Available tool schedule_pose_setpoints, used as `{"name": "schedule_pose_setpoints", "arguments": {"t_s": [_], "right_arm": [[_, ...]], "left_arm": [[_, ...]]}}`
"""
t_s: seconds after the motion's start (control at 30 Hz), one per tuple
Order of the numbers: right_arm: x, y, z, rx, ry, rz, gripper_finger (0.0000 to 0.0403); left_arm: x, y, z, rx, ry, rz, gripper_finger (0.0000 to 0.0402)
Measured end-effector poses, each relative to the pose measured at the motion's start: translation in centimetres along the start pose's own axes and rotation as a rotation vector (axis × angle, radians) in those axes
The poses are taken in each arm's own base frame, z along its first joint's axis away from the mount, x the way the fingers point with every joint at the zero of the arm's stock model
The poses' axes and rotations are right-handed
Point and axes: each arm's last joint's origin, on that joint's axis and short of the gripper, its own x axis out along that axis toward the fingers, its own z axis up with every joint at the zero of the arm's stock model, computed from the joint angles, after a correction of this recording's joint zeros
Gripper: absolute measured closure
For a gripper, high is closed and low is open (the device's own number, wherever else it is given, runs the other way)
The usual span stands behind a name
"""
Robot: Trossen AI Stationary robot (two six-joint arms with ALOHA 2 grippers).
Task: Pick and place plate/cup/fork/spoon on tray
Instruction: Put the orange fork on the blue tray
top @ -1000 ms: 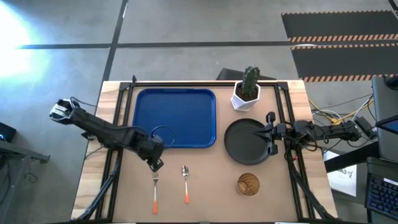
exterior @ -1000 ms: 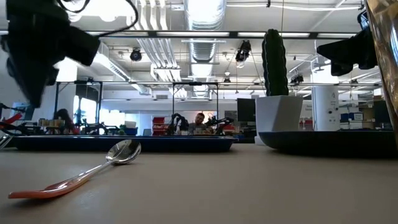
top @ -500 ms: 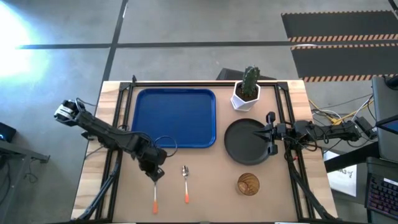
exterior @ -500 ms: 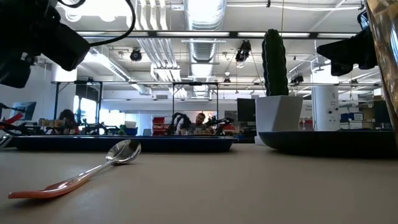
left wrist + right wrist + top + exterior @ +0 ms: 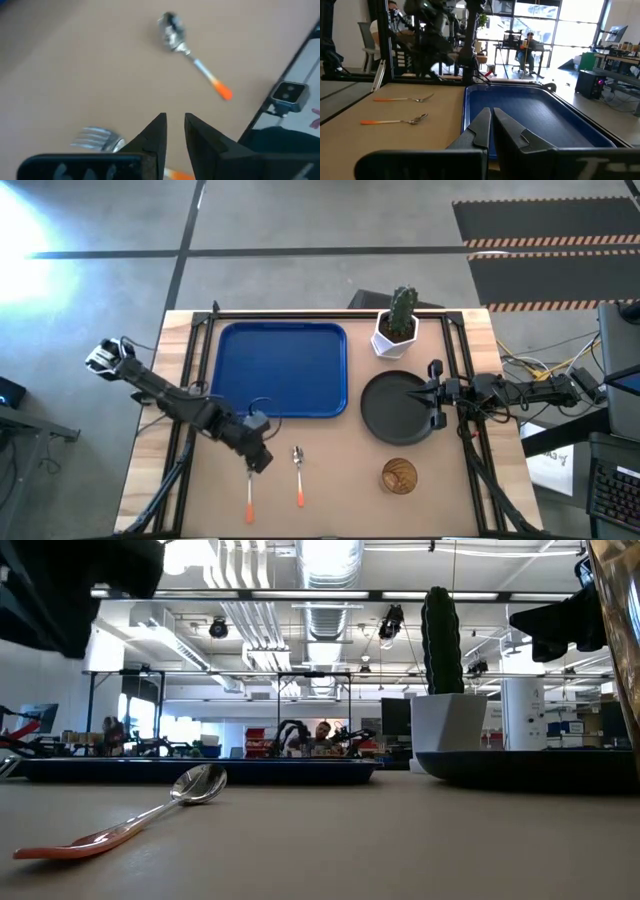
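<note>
The light wooden table carries everything. A large blue tray lies toward its far left corner. Along the far edge, right of the tray, stands a white pot with a green cactus. Just near of the pot, toward the right edge, sits the black plate. The amber cup stands near the front edge, near of the plate. The fork and spoon lie side by side by the front edge, orange handles toward it.
</note>
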Motion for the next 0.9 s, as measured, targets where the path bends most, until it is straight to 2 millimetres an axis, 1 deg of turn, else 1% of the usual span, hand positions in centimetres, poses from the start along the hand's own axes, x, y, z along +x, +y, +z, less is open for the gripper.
{"name": "schedule_pose_setpoints", "arguments": {"t_s": [0.1, 0.3, 0.47, 0.6, 0.7, 0.73, 0.8, 0.9], "right_arm": [[0.0, 0.0, 0.0, 0.0, -0.001, 0.0, 0.0394], [0.0, 0.0, 0.0, 0.0, 0.0, 0.0, 0.0394], [0.0, 0.0, 0.0, 0.0, 0.0, 0.0, 0.0394], [0.0, 0.0, 0.0, 0.0, 0.0, 0.0, 0.0394], [0.0, 0.0, 0.0, 0.0, 0.0, 0.0, 0.0394], [0.0, 0.0, 0.0, 0.0, 0.0, 0.0, 0.0394], [0.0, 0.0, 0.0, 0.0, 0.0, 0.0, 0.0394], [0.0, 0.0, 0.0, 0.0, 0.0, 0.0, 0.0394]], "left_arm": [[-0.3, -0.7, -1.1, 0.016, -0.035, -0.003, 0.037], [0.2, -0.7, -3.3, -0.012, -0.008, 0.018, 0.0381], [0.9, -1.1, -3.5, -0.004, -0.04, -0.005, 0.0382], [2.1, -1.9, -3.3, -0.041, -0.05, -0.159, 0.0382], [3.1, -2.9, -3.2, -0.065, -0.043, -0.374, 0.0382], [3.5, -2.9, -3.1, -0.05, -0.045, -0.421, 0.0382], [4.4, -2.5, -3.2, -0.004, -0.037, -0.444, 0.0382], [5.3, -1.6, -3.4, 0.007, -0.014, -0.392, 0.0382]]}}
